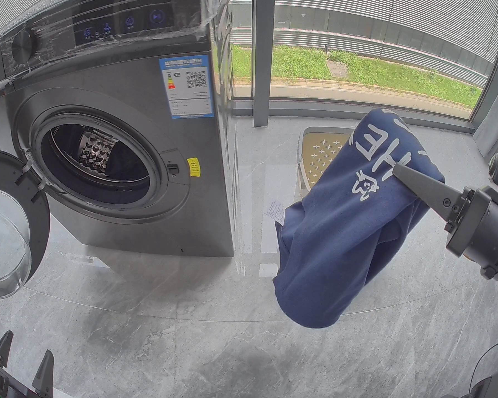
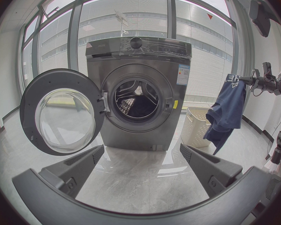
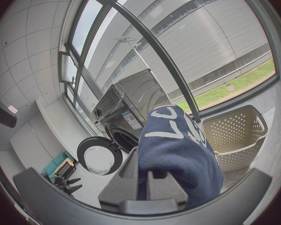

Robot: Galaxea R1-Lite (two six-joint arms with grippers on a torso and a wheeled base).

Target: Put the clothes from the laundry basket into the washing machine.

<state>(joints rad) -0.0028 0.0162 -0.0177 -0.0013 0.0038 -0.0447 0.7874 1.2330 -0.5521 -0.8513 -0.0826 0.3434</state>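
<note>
The grey front-loading washing machine [image 1: 205, 205] stands on the marble floor [image 1: 205, 327] with its round glass door [image 1: 5, 233] swung wide open towards the robot's left. The cream laundry basket [image 1: 321, 150] sits just beside the machine, by the window. A navy top with white print [image 1: 343, 239] hangs in the air in front of the basket, pinched in the clenched right gripper [image 1: 398, 171]. The left gripper [image 1: 26, 349] hovers low before the door, jaws spread apart and holding nothing.
</note>
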